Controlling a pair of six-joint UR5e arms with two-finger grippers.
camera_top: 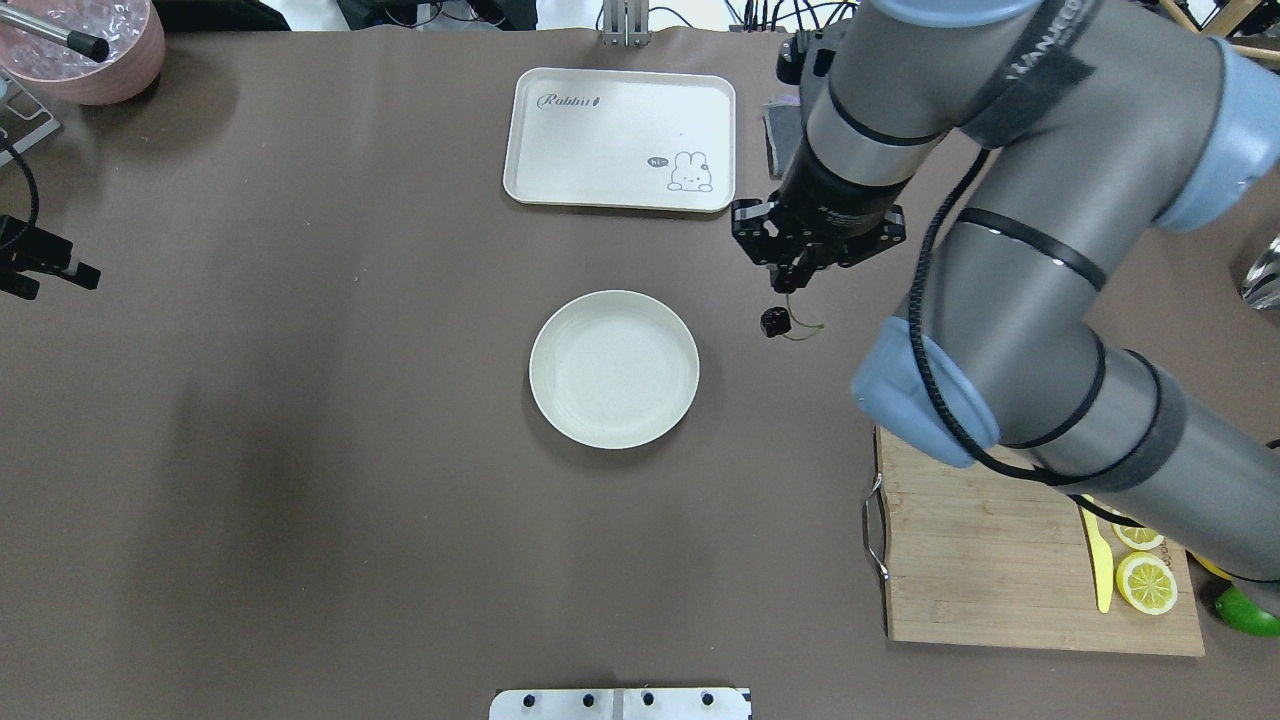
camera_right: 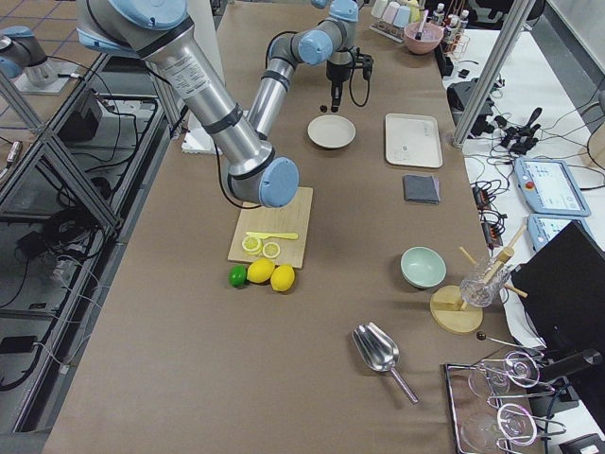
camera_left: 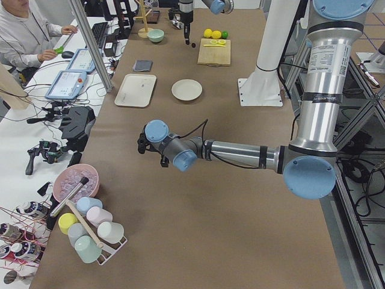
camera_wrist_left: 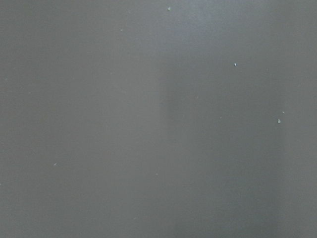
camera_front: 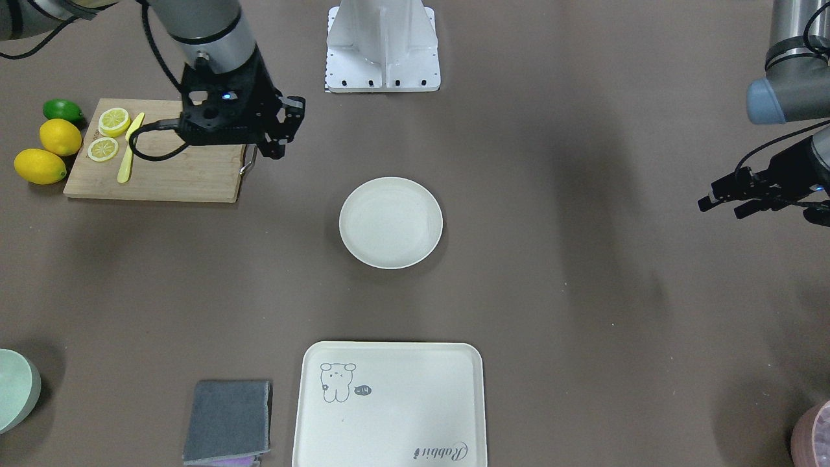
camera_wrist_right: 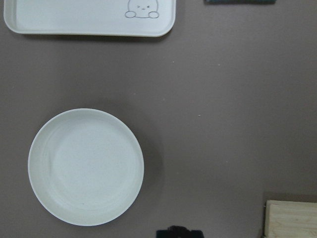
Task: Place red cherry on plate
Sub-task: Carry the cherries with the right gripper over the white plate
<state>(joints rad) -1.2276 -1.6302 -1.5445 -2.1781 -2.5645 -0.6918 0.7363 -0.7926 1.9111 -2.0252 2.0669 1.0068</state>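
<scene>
The off-white plate (camera_top: 614, 368) sits mid-table with nothing in it; it also shows in the right wrist view (camera_wrist_right: 86, 166) and the front view (camera_front: 391, 222). My right gripper (camera_top: 792, 283) hangs above the table to the right of the plate and is shut on the red cherry (camera_top: 774, 321). The dark fruit and green stems dangle under the fingertips. In the front view the right gripper (camera_front: 272, 150) hides the cherry. My left gripper (camera_front: 721, 207) is open and holds nothing, far from the plate at the table's side.
A cream tray (camera_top: 620, 138) with a cartoon drawing lies beyond the plate. A wooden cutting board (camera_front: 162, 172) holds lemon slices (camera_front: 108, 133) and a yellow knife (camera_front: 128, 152), with lemons (camera_front: 50, 152) and a lime (camera_front: 62, 110) beside it. A grey cloth (camera_front: 228, 421) and a green bowl (camera_front: 14, 389) sit by the operators' edge.
</scene>
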